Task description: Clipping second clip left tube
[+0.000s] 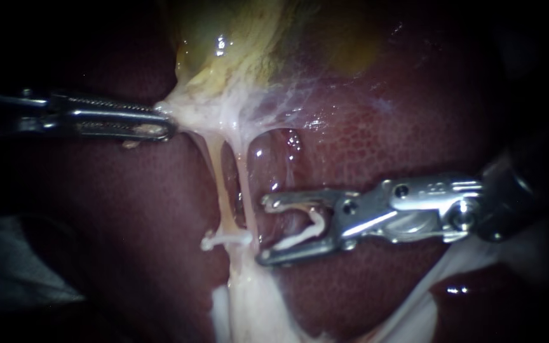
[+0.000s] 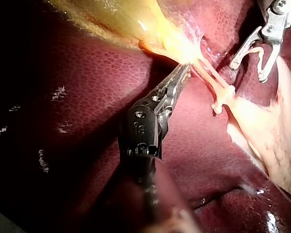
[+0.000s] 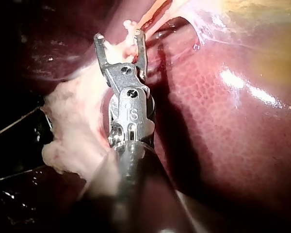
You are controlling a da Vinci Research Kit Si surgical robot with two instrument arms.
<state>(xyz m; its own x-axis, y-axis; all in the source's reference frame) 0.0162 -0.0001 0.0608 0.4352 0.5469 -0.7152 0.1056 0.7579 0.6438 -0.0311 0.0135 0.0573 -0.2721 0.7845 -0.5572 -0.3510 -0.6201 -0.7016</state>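
Two pale tubes run down from the gallbladder (image 1: pixel 236 38); the left tube (image 1: pixel 219 184) carries a white clip (image 1: pixel 223 240) low down, also seen as the clip (image 2: pixel 223 99) in the left wrist view. My left instrument (image 1: pixel 163 124) comes in from the left, its jaws shut on the pale tissue at the gallbladder's neck, pulling it leftward. My right instrument (image 1: pixel 265 230) lies just right of the tubes. Its jaws stand wide apart around a white V-shaped clip (image 1: pixel 303 232) that touches both of them. The tubes are outside these jaws.
Dark red liver (image 1: pixel 382 127) lies under and around everything. Pale fatty tissue (image 1: pixel 249 305) hangs below the tubes, with a white strand (image 1: pixel 427 298) running off to the lower right. A thin web of tissue (image 1: pixel 287 95) spans right of the gallbladder's neck.
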